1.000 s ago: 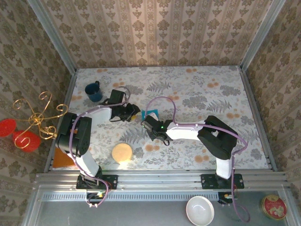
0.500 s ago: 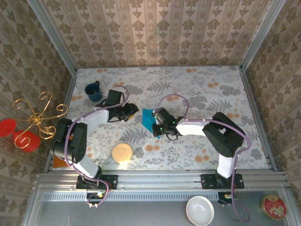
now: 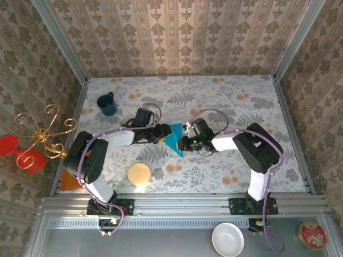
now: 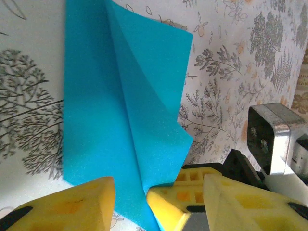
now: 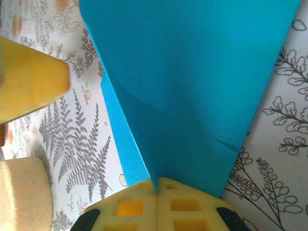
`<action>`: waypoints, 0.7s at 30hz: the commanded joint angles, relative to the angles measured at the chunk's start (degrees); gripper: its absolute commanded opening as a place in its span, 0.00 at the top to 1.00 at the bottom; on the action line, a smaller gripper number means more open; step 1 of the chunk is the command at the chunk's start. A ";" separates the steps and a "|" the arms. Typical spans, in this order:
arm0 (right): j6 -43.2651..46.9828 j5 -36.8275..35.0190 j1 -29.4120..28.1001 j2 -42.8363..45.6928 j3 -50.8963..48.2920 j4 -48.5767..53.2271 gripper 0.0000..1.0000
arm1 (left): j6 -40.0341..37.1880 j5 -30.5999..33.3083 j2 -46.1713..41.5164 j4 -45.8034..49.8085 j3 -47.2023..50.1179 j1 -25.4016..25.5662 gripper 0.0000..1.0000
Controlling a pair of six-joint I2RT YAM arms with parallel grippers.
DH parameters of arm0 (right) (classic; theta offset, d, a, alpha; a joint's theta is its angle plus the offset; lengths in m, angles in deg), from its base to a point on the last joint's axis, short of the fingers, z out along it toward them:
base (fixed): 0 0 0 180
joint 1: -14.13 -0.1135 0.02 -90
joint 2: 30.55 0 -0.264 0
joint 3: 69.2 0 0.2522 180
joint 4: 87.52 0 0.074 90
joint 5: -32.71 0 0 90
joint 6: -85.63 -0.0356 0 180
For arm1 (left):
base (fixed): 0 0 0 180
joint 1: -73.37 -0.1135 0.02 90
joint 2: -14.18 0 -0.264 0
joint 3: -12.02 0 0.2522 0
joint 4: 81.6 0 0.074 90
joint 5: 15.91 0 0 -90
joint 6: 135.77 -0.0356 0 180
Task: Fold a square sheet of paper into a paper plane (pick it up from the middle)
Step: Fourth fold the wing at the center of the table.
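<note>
The square sheet of paper (image 3: pixel 174 140) is turquoise and folded along a centre crease, standing up off the table near the centre. My right gripper (image 3: pixel 185 141) is shut on that crease; in the right wrist view its yellow pads (image 5: pixel 139 207) meet on the folded edge of the paper (image 5: pixel 192 72). My left gripper (image 3: pixel 164 134) comes in from the left and is open. In the left wrist view its jaws (image 4: pixel 160 187) straddle the lower end of the paper (image 4: pixel 120 120) and the right gripper's fingertips (image 4: pixel 180 195), without pinching.
A dark blue mug (image 3: pixel 107 104) stands at the back left. A round beige sponge (image 3: pixel 139 173) lies near the front left. A gold stand with red cups (image 3: pixel 37 139) is outside the left wall. A white bowl (image 3: pixel 228 239) sits below the rail.
The right gripper has turned the paper. My left gripper has moved right up to the paper, and its jaws have widened.
</note>
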 commanded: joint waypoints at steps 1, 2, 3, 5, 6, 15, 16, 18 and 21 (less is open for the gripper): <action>-1.43 4.87 0.95 -1.55 -0.93 -2.97 0.95 | -1.70 -2.90 2.32 -4.19 0.41 0.67 0.48; -1.52 5.30 1.23 -1.71 -1.05 -3.41 0.95 | -2.33 -3.18 2.78 -4.60 0.24 0.93 0.48; -1.62 5.51 1.48 -1.80 -1.14 -3.68 0.95 | -2.76 -3.14 3.17 -4.50 0.00 1.11 0.48; -1.73 5.98 1.85 -2.08 -1.23 -4.05 0.95 | -3.81 -2.76 3.90 -4.26 -0.10 1.31 0.48; -1.71 6.10 2.01 -2.14 -1.31 -4.14 0.95 | -4.03 -2.63 4.12 -4.47 0.02 1.31 0.49; -1.79 6.59 2.65 -2.80 -1.32 -4.27 0.94 | -5.77 -1.66 6.40 -3.98 -0.21 1.42 0.56; -1.80 6.58 2.63 -2.90 -1.32 -4.32 0.94 | -5.93 -1.45 6.66 -3.66 -0.31 1.49 0.56; -1.82 6.50 2.74 -3.02 -1.32 -4.23 0.94 | -6.19 -0.92 7.13 -2.46 -0.73 1.49 0.56; -1.84 6.43 2.72 -2.97 -1.24 -3.84 0.93 | -6.40 -0.13 7.77 -0.39 -1.52 1.57 0.54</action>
